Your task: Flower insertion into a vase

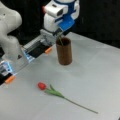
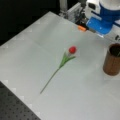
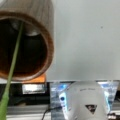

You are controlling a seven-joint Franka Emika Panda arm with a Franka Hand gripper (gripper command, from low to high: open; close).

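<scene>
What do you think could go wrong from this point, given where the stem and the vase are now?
1. The green stem runs slanted into the vase mouth and lies close to the rim; it could catch there and nudge or tip the tall, narrow vase.
2. The hand hangs just over the rim, so coming lower could knock it.
3. A red tulip lies loose on the table; a low sweep could push it away.

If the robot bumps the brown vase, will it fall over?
Maybe. The vase is taller than wide and stands upright on the smooth table, so a high push could tip it. Being round, it would probably roll afterwards. A green stem already reaches into it, adding little weight.
</scene>
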